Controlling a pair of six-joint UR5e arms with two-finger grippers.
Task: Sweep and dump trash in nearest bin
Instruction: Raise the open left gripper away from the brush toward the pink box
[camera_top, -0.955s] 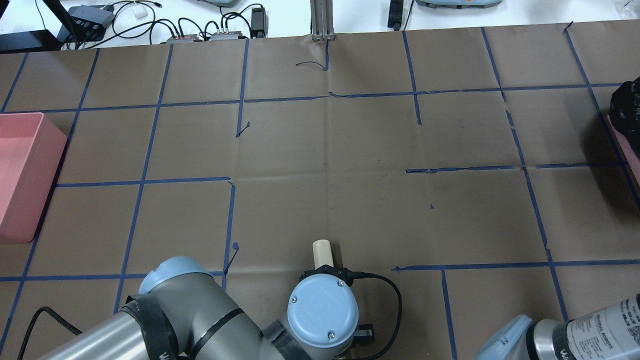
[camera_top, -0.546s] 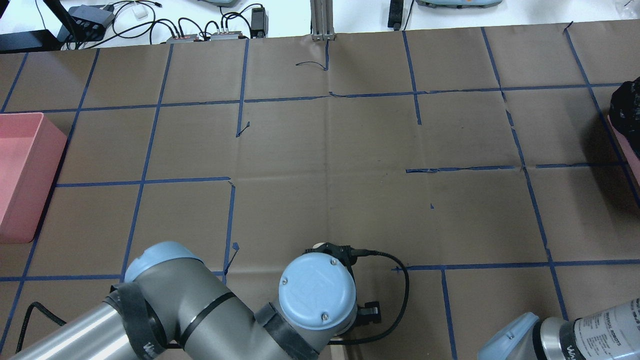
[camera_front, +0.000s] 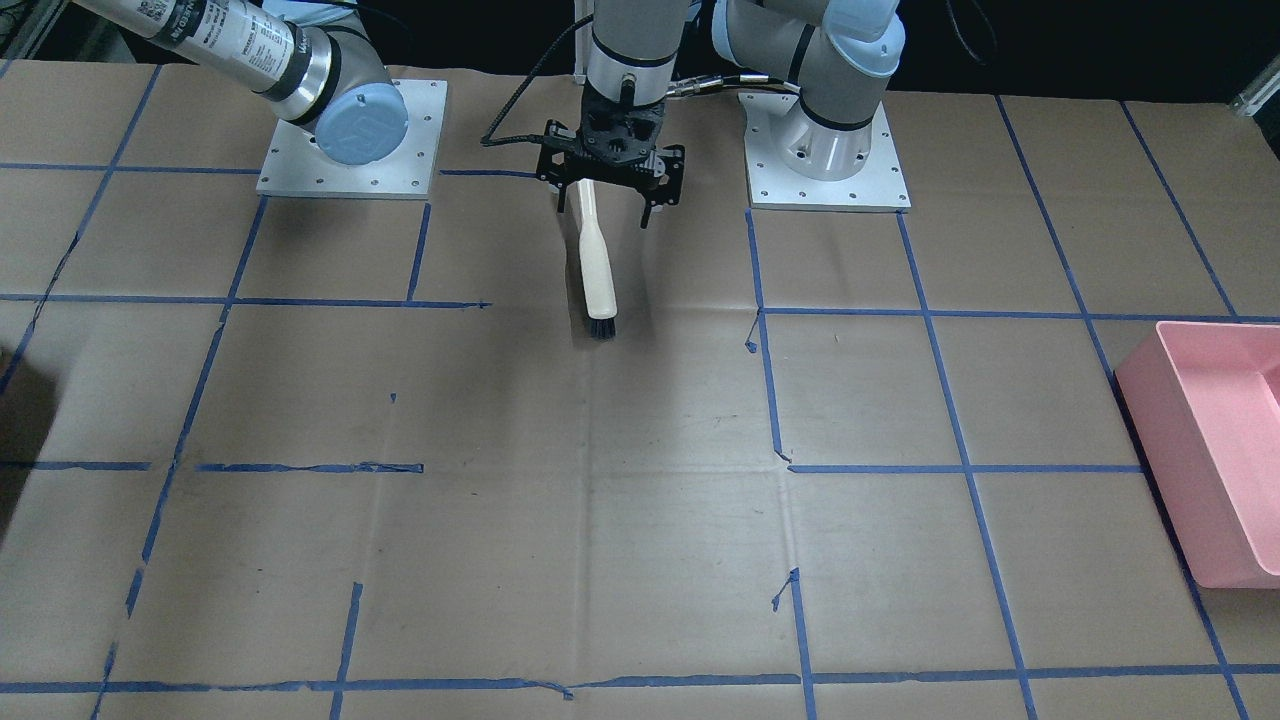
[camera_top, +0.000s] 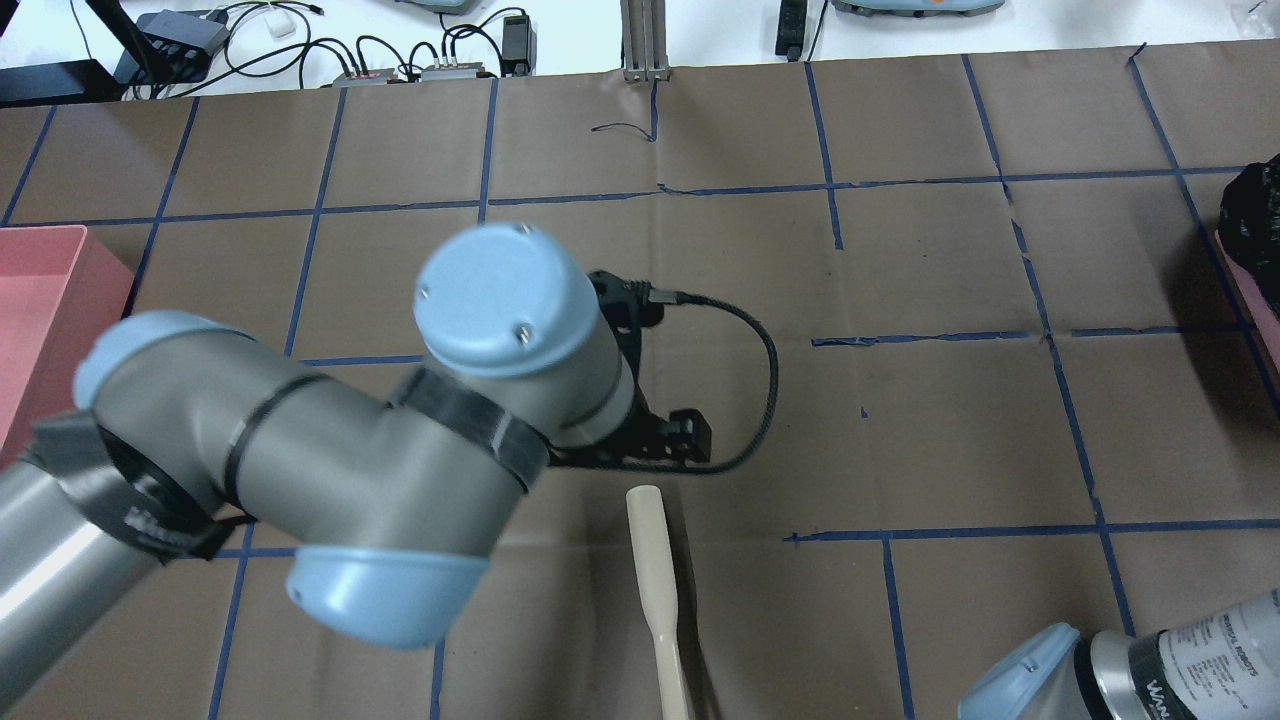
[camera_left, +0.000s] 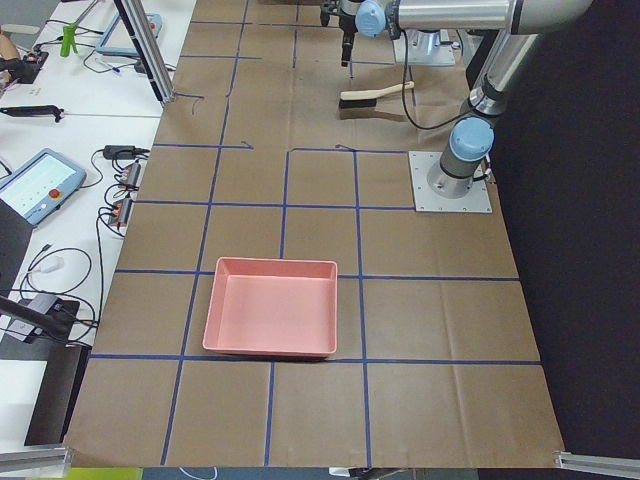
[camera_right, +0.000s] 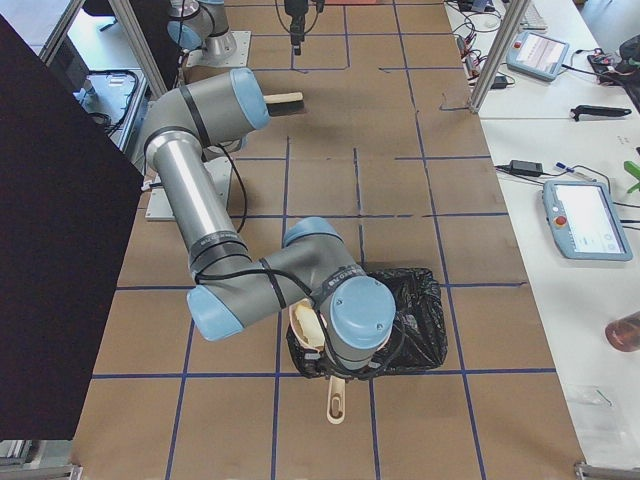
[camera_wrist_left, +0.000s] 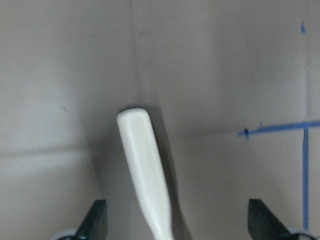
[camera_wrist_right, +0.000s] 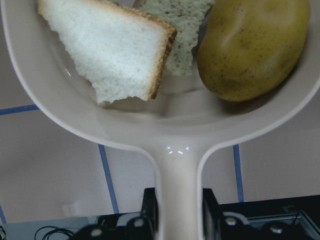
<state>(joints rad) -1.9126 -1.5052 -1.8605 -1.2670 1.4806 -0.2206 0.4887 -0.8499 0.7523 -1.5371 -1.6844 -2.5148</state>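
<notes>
Withdrawing: left end effector has risen, jaws apart, brush left flat on counter | right end effector clamped on dustpan; trash inside, beside black-bagged bin | sweeping judged done, dump pending.

A white printed label is carried on the right arm. In the overhead view, small lettering ending in "ROBOTS" can be made out on it, and the remainder is too small to be read. White letters are printed on a black band around the left arm, but they are blurred beyond reading.
</notes>
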